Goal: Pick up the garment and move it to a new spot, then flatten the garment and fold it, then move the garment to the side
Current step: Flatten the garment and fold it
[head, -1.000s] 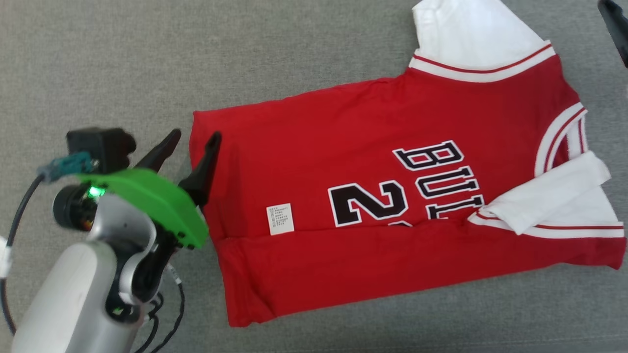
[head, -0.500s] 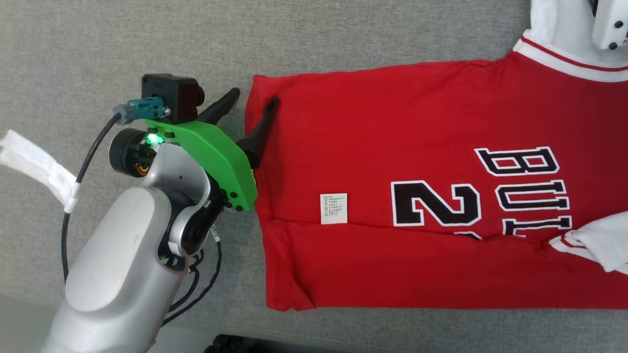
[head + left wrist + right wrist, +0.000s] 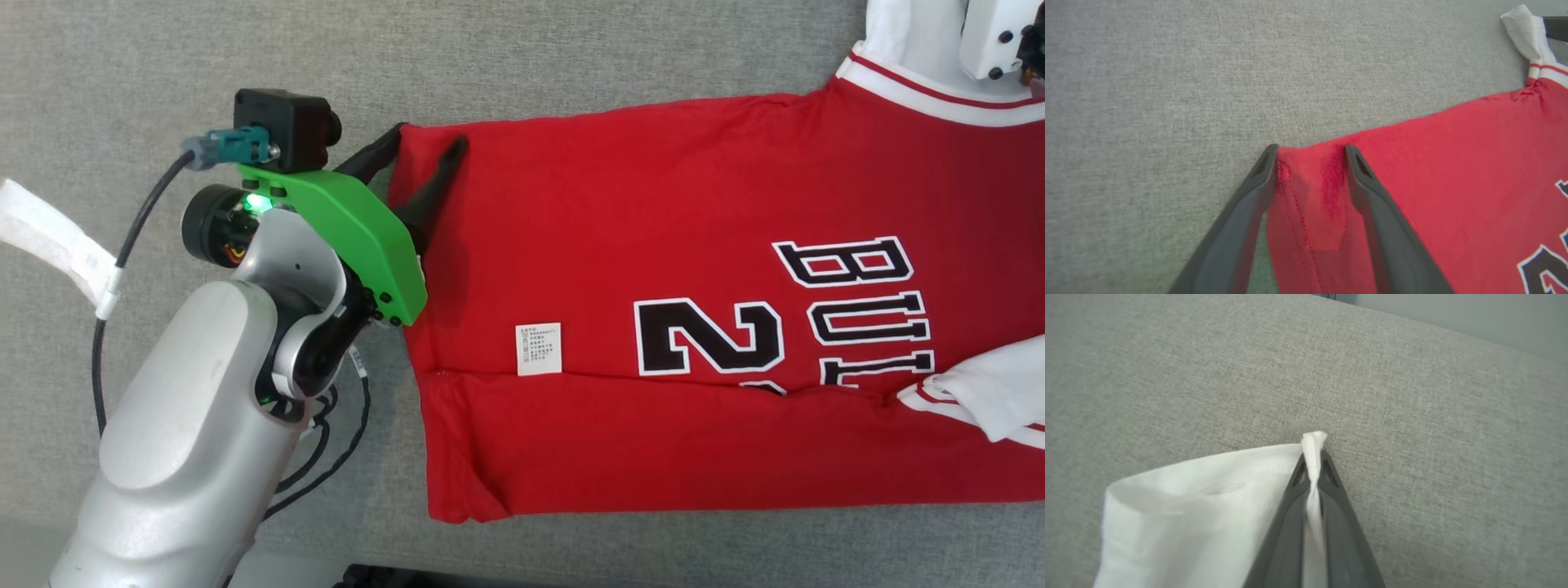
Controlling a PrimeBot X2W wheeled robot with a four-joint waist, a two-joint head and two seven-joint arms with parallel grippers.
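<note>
The garment (image 3: 653, 229) is a red jersey with black lettering and white sleeves, lying partly folded on the grey cloth surface. My left gripper (image 3: 427, 139) straddles its far hem corner. In the left wrist view the fingers of the left gripper (image 3: 1310, 151) stand apart, with the red garment (image 3: 1453, 163) corner bunched between them and touching both. My right gripper (image 3: 1313, 453) is shut on a pinch of the white sleeve (image 3: 1208, 486). The right arm's pale wrist (image 3: 992, 41) sits over that sleeve at the head view's top right.
The grey cloth surface (image 3: 571, 49) stretches all around. A white strap (image 3: 49, 237) and the left arm's black cable (image 3: 135, 237) lie at the left. The surface's front edge (image 3: 571, 563) runs along the bottom, with a dark object (image 3: 392, 576) below it.
The head camera has shifted. My right gripper has shut on the white sleeve. The hem corner now reaches across to the left gripper's outer finger, and those fingers have drawn slightly closer.
</note>
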